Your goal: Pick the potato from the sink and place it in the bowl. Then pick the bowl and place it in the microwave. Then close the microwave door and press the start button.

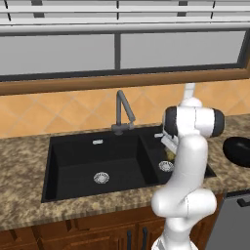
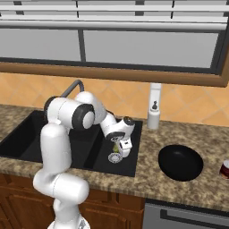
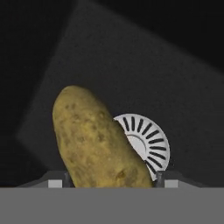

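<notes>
Granite counter, black sink [image 1: 73, 161]: gripper [image 3: 113, 180] reaches into the smaller basin, fingers flanking the potato [image 3: 98, 140] beside the drain; whether they yet pinch it is unclear. Potato looks firm, light, rounded; mid-body grip seems safest.

the smaller right basin of the sink [image 2: 129, 167] is crowded: its floor is taken up by the potato [image 3: 94, 140], which partly covers the drain ring [image 3: 146, 142], with basin walls close around. the faucet [image 1: 123, 113] rises behind the divider. the larger basin is left open. on the counter [image 2: 147, 179] to the right, room is taken by the bowl [image 2: 180, 163] and a soap bottle [image 2: 154, 112], possibly near the basin's rim.
</notes>
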